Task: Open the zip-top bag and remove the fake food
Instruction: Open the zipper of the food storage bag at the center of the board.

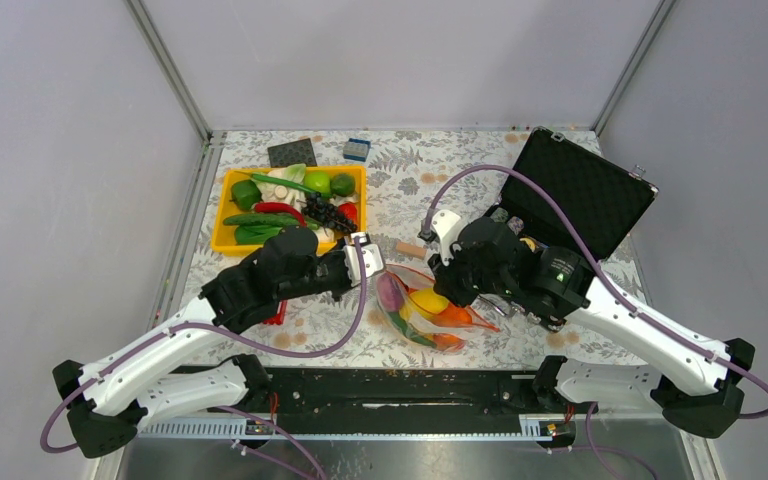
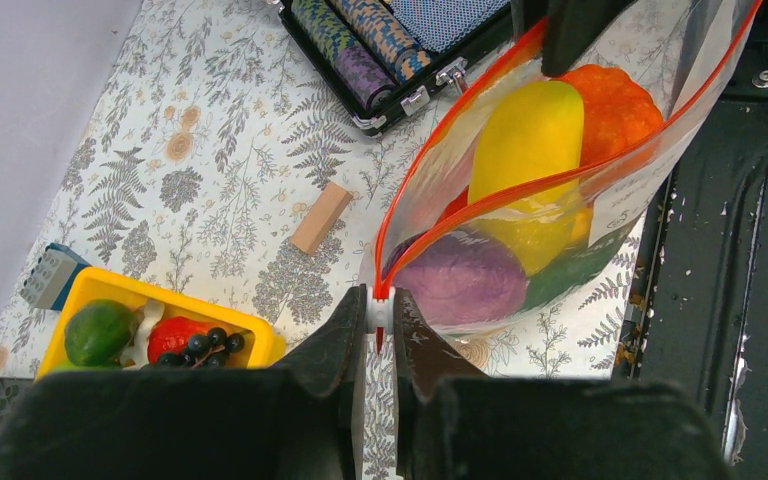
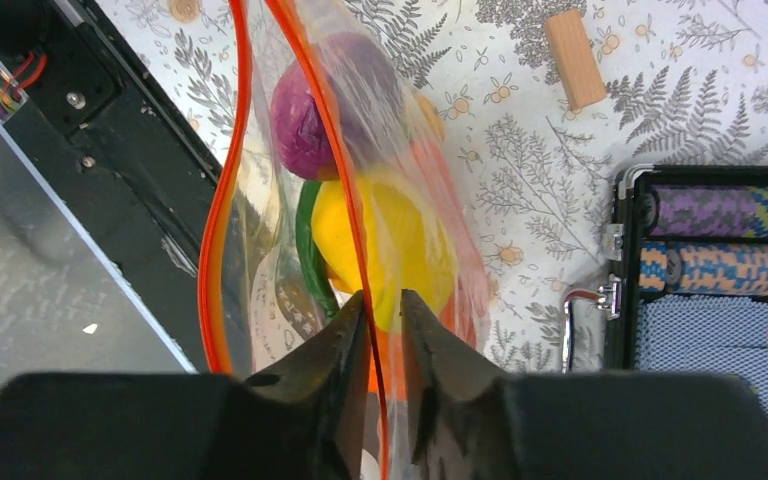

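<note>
- The table (image 1: 410, 180) is covered with a pale cloth printed with ferns, and is closed in by plain grey walls with metal posts at the far corners.
- A yellow tray (image 1: 222, 238) of vegetables is set at the far left, an open black case (image 1: 580, 185) at the far right, and a small wooden block (image 2: 320, 217) on the cloth between them.
- The zip-top bag (image 1: 430, 318) is held near the middle of the table's near edge, between the two arms.
- Its long axis, the red-orange zip edge, runs from one gripper across to the other; the two sides of the strip are parted into a loop, and the body sags toward the near edge.
- The fake food (image 2: 530, 150) is still inside: purple, yellow and orange pieces are seen through the plastic.
- The left gripper (image 2: 380, 312) is pressed together on the end of the zip edge.
- The right gripper (image 3: 382, 305) is drawn nearly together around one side of the strip; whether it is clamped cannot be told.
</note>
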